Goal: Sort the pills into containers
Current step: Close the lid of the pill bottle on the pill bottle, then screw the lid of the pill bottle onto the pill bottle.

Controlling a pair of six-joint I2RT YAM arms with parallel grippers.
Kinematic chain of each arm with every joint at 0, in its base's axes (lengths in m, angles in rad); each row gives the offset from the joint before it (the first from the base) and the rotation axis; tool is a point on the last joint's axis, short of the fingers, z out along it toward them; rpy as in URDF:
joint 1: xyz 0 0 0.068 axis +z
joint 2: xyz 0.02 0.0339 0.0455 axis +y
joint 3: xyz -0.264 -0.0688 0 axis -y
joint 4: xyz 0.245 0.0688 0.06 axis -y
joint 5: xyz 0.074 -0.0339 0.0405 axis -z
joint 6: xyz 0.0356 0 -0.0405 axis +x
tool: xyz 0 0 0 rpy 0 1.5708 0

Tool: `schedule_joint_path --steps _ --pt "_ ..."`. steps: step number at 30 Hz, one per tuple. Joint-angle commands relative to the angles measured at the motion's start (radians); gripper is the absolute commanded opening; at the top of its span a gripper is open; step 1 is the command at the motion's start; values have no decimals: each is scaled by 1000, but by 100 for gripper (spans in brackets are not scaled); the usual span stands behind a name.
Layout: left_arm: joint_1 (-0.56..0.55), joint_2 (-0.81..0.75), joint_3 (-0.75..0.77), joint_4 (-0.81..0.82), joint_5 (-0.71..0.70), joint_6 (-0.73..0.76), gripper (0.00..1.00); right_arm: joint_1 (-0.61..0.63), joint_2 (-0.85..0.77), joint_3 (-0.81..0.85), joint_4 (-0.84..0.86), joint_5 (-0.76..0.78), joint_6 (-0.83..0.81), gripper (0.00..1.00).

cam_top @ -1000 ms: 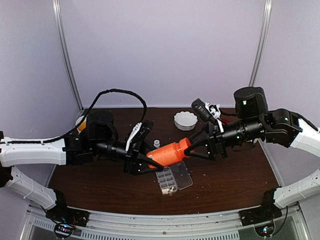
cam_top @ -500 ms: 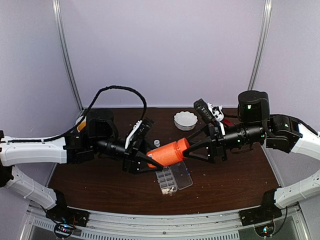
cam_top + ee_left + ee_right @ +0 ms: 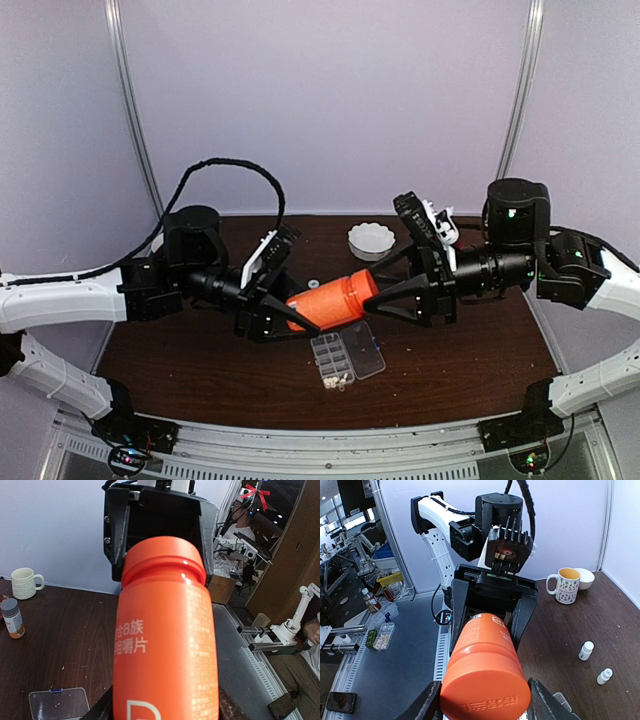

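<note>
An orange bottle (image 3: pixel 330 301) hangs tilted above the table between both arms. My left gripper (image 3: pixel 298 312) is shut on its body, which fills the left wrist view (image 3: pixel 165 645). My right gripper (image 3: pixel 380 292) is closed round the bottle's orange cap (image 3: pixel 486 692), with a finger (image 3: pixel 427 705) tight on each side. The clear organiser box (image 3: pixel 348 358) lies open on the table just under the bottle. Cream-white pills (image 3: pixel 334 377) sit in its near cells. Its clear lid (image 3: pixel 57 704) shows low in the left wrist view.
A white fluted bowl (image 3: pixel 371 240) stands at the back. A tiny white bottle (image 3: pixel 314 286) stands behind the orange one, and two (image 3: pixel 586 650) (image 3: pixel 605 676) show in the right wrist view. A patterned mug (image 3: pixel 565 585) and a small bowl (image 3: pixel 585 577) stand at the far left.
My right gripper has risen a little and turned, still closed on the bottle's cap. My left arm has shifted a little and the bottle now lies more level.
</note>
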Motion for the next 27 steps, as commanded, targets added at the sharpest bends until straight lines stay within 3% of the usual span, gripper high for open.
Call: schedule_joint_path --steps 1,5,11,18,23,27 --pt "-10 -30 81 105 77 -22 0 39 35 8 -9 73 -114 34" --pt "-10 -16 85 142 154 -97 0 88 40 25 -21 147 -197 34" --pt "-9 -51 84 120 126 -121 0 120 57 36 -11 248 -219 34" --pt "-9 -128 121 -216 -135 155 0 120 133 85 -67 228 -56 26" --pt "-11 -150 106 -253 -279 362 0 119 131 30 22 192 84 26" --pt "-11 -153 112 -270 -452 489 0 118 155 74 -25 203 214 26"
